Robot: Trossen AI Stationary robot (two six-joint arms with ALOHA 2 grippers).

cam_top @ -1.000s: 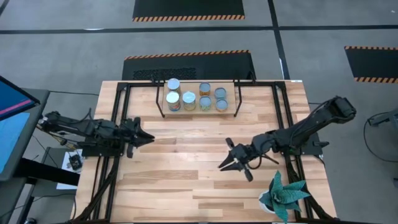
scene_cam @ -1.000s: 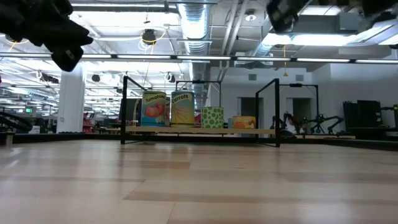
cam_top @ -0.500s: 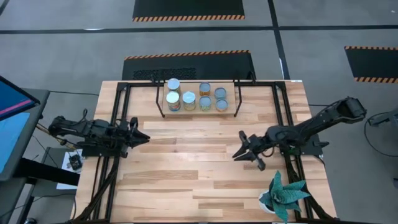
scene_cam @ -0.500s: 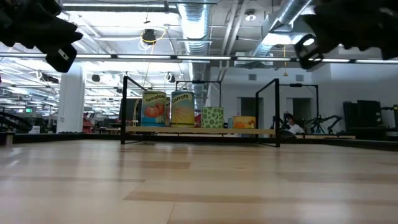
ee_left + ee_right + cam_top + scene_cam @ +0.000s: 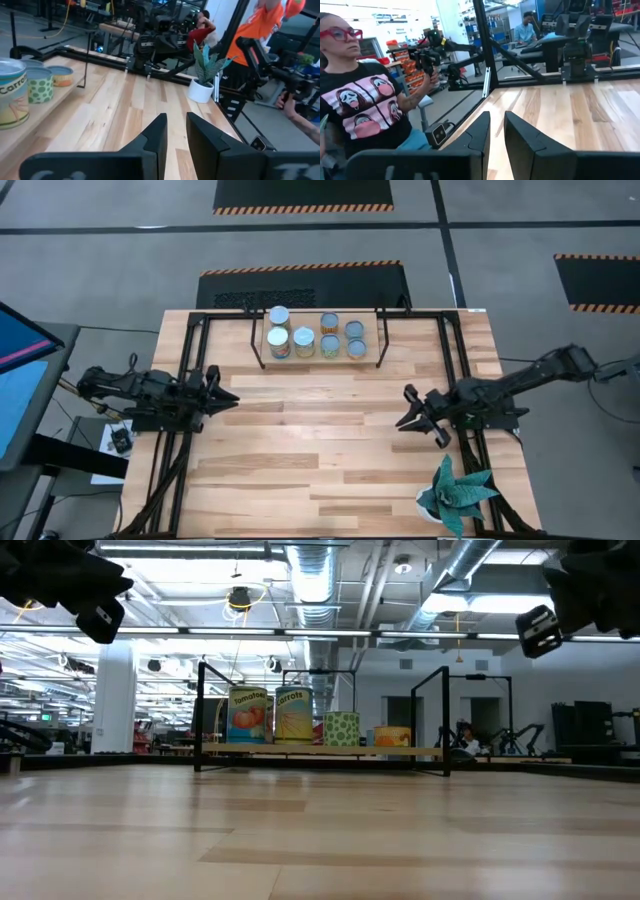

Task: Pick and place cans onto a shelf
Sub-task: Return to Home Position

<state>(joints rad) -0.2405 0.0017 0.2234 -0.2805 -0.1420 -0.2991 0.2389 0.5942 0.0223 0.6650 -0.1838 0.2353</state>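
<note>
Several cans with silvery tops stand upright on the shelf, a low light-wood board on black legs at the table's far middle. In the low view the cans stand in a row on the shelf board. The left wrist view shows some of them. My left gripper hovers at the table's left side, slightly open and empty, pointing right. My right gripper hovers at the right side, slightly open and empty, pointing left. Both are well clear of the cans.
A green spiky plant in a white pot stands at the table's near right corner, close to my right arm. Black frame rails run along both table sides. A person stands beyond the table's left side.
My right gripper has drawn back from the table's middle toward the right edge and slightly toward the far edge, staying empty. My left gripper has drawn back a little toward the left edge. The cans have not moved.
</note>
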